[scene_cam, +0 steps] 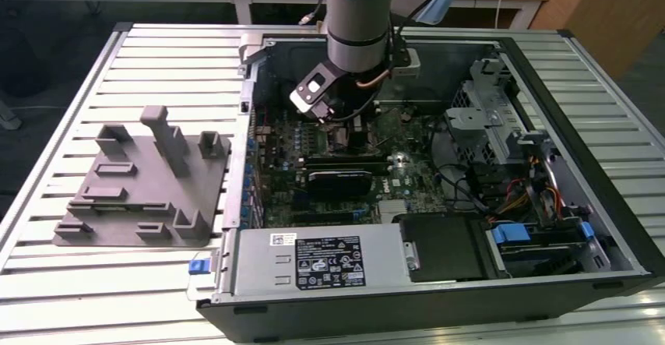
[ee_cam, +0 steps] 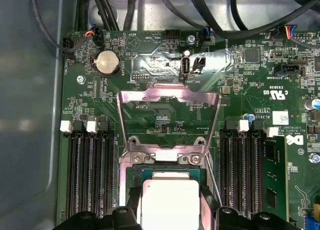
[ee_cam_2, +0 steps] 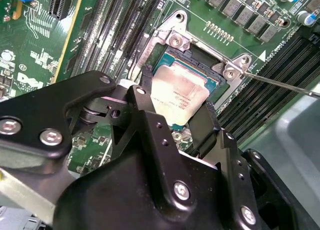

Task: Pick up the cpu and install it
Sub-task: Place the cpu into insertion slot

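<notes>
Over the open socket [ee_cam_2: 200, 58] inside the computer case [scene_cam: 416, 308], the gripper [ee_cam_2: 177, 95] seems to pinch the cpu [ee_cam_2: 180, 89] by opposite edges, the chip lying within the socket frame.

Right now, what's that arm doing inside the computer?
A robot arm reaches down into an open computer case. Its gripper is closed on the cpu and holds it at the socket on the motherboard. The socket's metal cover plate is flipped up out of the way. Whether the chip is fully seated in the socket is not clear.
</notes>
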`<action>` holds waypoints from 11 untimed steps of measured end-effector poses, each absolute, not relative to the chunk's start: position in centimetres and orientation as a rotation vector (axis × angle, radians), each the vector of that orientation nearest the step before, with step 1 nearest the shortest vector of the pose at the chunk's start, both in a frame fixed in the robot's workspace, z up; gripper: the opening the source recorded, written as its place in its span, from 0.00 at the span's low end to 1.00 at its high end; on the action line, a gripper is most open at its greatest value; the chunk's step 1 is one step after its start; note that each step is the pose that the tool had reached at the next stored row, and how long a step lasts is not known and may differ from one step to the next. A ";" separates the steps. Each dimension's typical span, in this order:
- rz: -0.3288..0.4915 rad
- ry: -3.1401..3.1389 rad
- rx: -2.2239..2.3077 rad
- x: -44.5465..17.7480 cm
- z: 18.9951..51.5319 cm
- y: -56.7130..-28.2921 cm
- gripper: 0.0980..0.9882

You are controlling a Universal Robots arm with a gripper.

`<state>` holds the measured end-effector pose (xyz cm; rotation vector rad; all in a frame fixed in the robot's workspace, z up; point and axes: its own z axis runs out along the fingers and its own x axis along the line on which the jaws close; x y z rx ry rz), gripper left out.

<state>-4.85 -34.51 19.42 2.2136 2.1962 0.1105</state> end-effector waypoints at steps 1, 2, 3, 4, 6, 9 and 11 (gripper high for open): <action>0.111 2.196 2.214 -4.9 19.4 -34.5 0.50; 0.111 2.196 2.214 -4.9 19.4 -34.4 0.50; 0.111 2.196 2.214 -4.9 19.3 -34.4 0.50; 0.111 2.196 2.214 -4.9 19.3 -34.4 0.50; 0.111 2.196 2.214 -4.8 19.3 -34.3 0.50; 0.110 2.196 2.214 -4.9 19.1 -34.3 0.50; 0.110 2.196 2.214 -4.9 19.1 -34.3 0.50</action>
